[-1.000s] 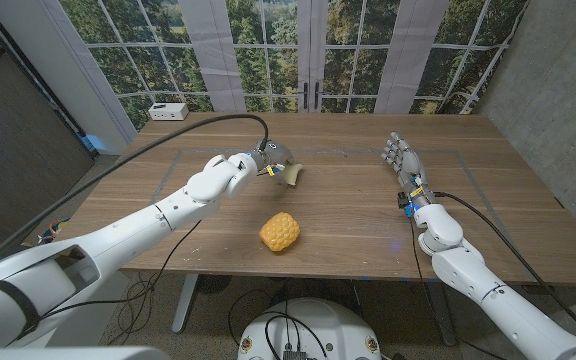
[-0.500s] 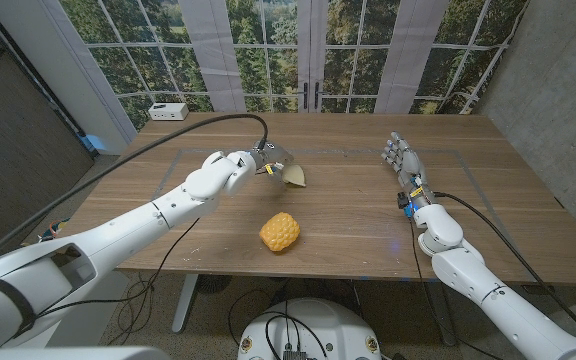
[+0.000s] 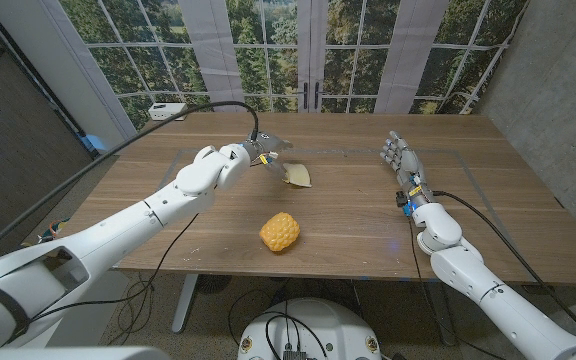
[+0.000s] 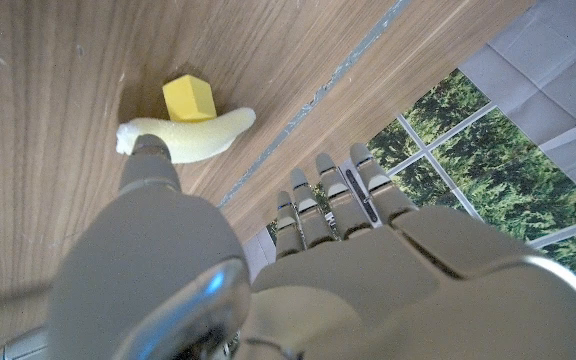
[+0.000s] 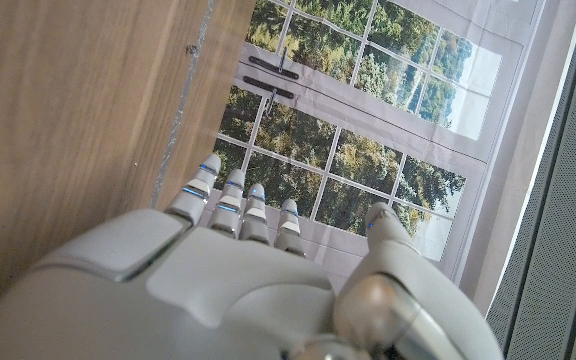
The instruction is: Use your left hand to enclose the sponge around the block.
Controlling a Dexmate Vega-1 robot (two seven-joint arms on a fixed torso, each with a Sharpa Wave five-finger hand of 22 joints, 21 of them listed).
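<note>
A pale yellow sponge (image 3: 297,176) lies bent on the wooden table (image 3: 368,215), just right of my left hand (image 3: 255,151). In the left wrist view the sponge (image 4: 194,139) curves along one side of a small yellow block (image 4: 189,97), touching it and leaving its top bare. My left hand (image 4: 308,240) has its fingers stretched out and apart; its thumb tip (image 4: 144,152) touches one end of the sponge. My right hand (image 3: 401,157) is held level above the table's right side with its fingers spread and nothing in it.
A bumpy yellow-orange lump (image 3: 280,231) sits nearer the front edge, in front of the sponge. A white box (image 3: 167,110) stands at the far left corner. A black cable (image 3: 223,106) arcs over my left arm. Windows are behind the table.
My left hand has risen a little and spread its fingers. The sponge, held up against the hand before, now lies lower and further right on the table.
</note>
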